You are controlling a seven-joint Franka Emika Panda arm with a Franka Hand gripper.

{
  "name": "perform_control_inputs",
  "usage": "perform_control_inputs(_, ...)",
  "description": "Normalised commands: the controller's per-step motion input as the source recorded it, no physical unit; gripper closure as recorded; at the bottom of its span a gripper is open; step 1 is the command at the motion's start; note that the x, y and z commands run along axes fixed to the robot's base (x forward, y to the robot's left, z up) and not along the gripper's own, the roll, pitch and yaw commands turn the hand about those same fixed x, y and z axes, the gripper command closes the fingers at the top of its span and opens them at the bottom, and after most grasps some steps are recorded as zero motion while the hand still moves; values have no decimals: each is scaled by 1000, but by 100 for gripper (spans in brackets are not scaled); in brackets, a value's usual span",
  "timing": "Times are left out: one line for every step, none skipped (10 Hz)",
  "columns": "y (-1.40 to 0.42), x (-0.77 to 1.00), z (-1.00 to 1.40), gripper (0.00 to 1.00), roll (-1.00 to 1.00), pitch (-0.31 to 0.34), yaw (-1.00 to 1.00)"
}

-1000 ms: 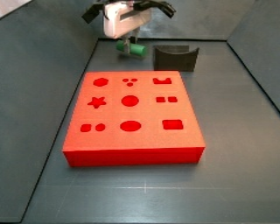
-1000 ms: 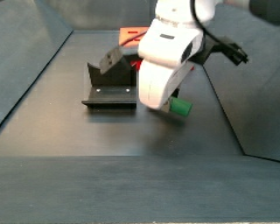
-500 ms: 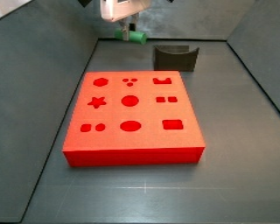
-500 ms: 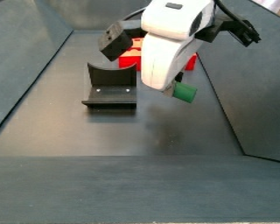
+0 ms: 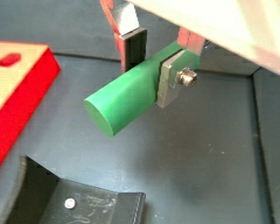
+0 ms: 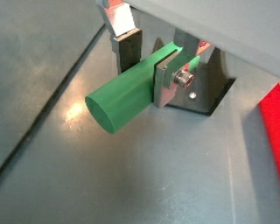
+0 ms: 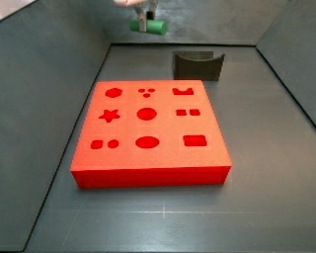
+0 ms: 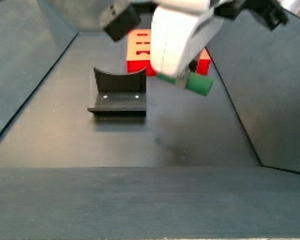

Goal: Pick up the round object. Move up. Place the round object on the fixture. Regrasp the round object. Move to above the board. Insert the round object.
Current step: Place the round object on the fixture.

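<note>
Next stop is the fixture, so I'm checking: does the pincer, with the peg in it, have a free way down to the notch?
Probably yes. The pincer holds the green peg in the air, and nothing sits on the fixture or between them.

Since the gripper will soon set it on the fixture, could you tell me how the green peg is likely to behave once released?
The round object looks rigid and smooth, so it would probably roll on a flat floor. Clamped in the gripper near its middle, it juts out sideways and might pivot. The fixture has a curved notch, which should cradle it.
</note>
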Motion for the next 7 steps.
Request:
perform_control_inputs(1, -27, 1000, 100, 95, 80, 2)
perform_control_inputs(-7, -29, 1000, 100, 110, 89, 16)
perform_control_inputs(-7, -29, 901, 100, 121, 97, 26)
perform_control_inputs(-7, -25, 730, 100, 135, 109, 35)
perform_control_inputs(-7, -22, 647, 100, 140, 113, 39)
perform_control_inputs(-3, -12, 433, 100, 118, 113, 36)
perform_control_inputs(1, -6, 346, 100, 106, 112, 34)
